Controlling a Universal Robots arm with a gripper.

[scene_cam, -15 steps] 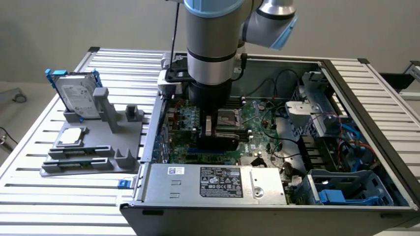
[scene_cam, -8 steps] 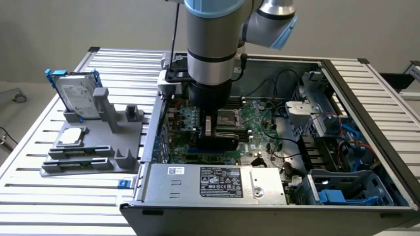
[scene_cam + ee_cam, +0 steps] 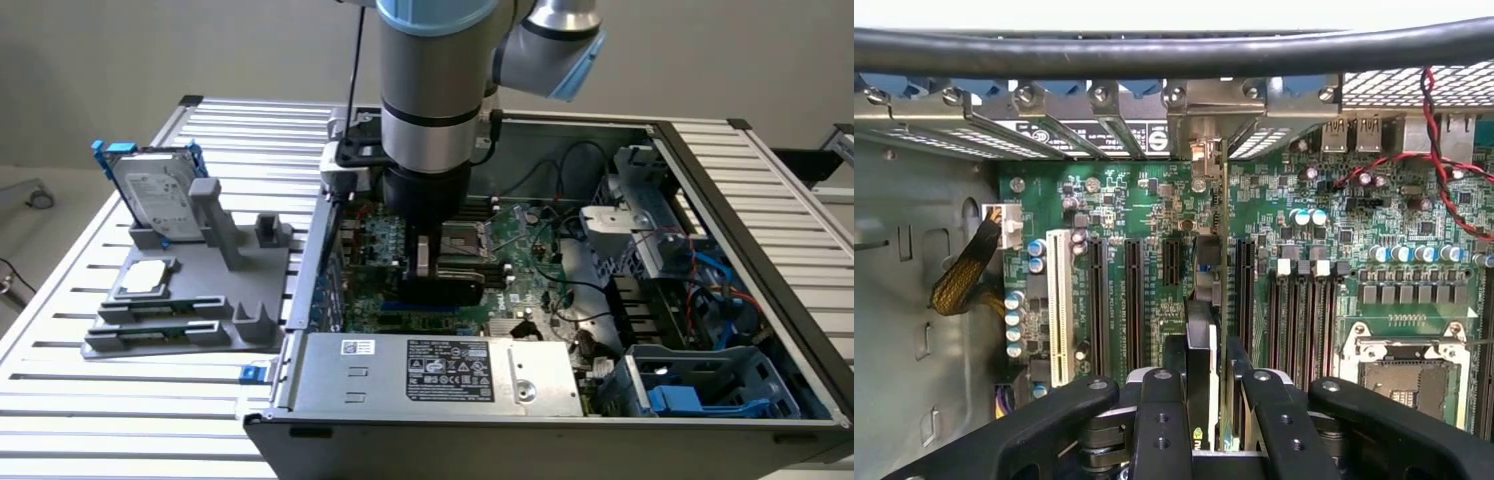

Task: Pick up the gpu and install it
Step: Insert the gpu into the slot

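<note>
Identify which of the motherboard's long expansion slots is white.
The slot nearest the case wall, beside the braided yellow cable; the other slots toward the gpu are black.

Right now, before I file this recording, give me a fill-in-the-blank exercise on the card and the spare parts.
1. The pincer is shut on the ____, held edge-on over the motherboard.
2. The hard drive stands in a ____ frame.
3. The grey holder sits to the exterior view's ____ of the computer case.
Missing words: gpu; blue; left.
</note>
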